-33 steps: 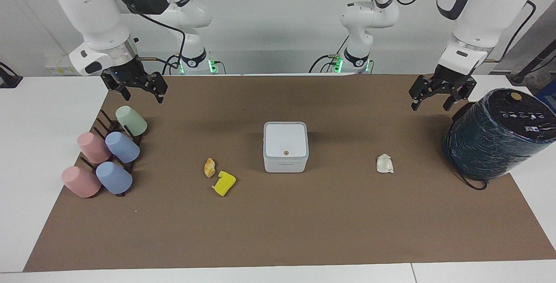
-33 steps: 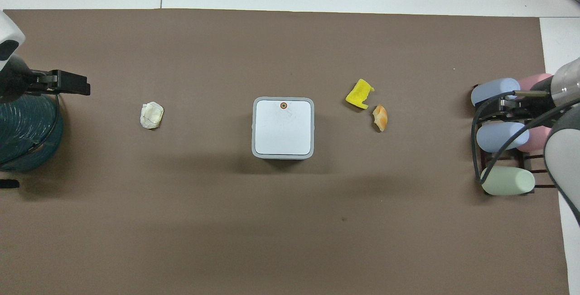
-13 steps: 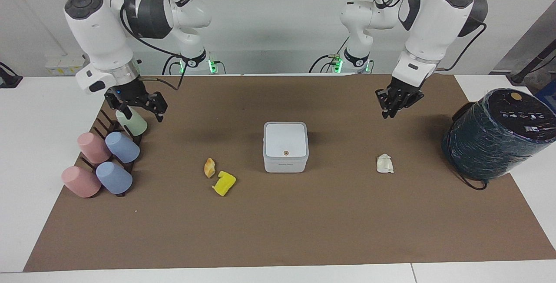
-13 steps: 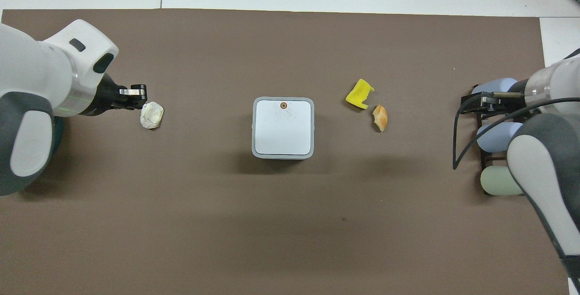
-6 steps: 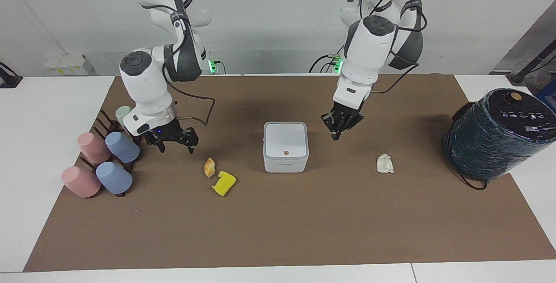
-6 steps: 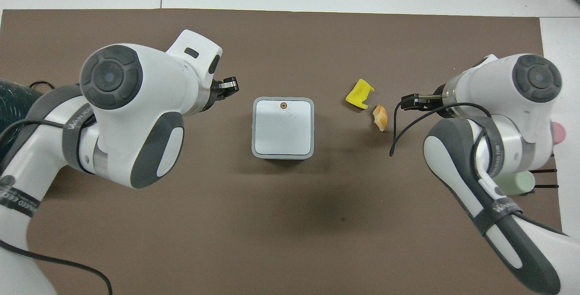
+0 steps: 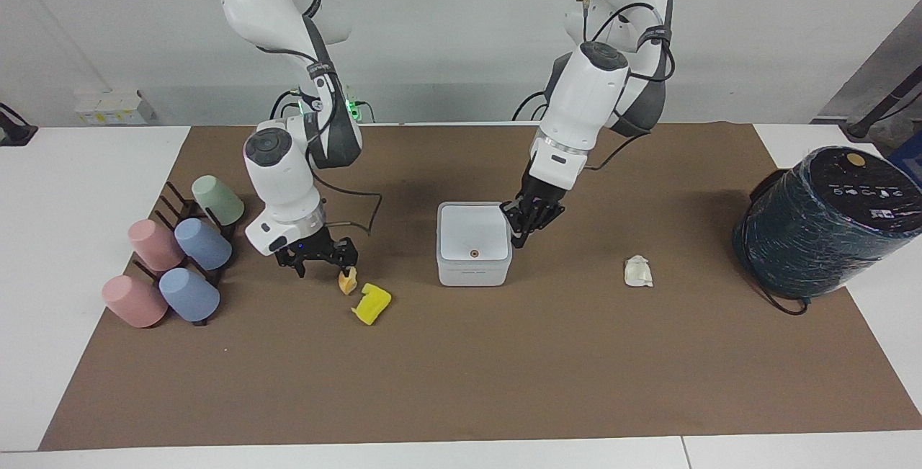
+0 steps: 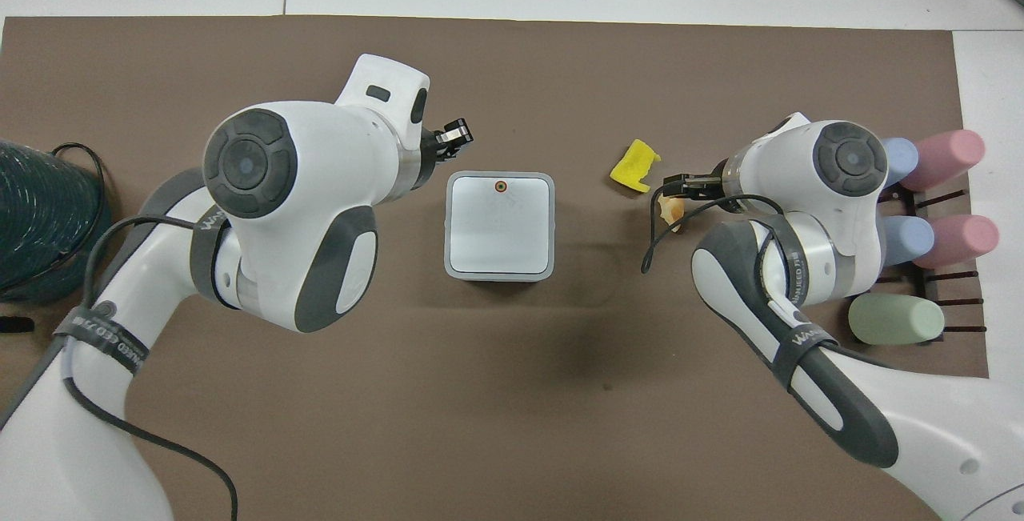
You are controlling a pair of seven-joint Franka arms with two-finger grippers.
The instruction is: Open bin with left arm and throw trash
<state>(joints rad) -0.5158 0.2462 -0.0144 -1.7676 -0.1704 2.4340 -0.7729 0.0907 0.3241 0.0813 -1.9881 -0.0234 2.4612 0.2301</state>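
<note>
1. We find the bin mid-bench, lid down.
2. Both arms have just swung in from the bench ends; we judge opening imminent.
3. Left gripper, clenched and empty, sits at the bin's edge.
4. Right gripper, spread wide, hovers beside the bread chunk, holding nothing.
</note>
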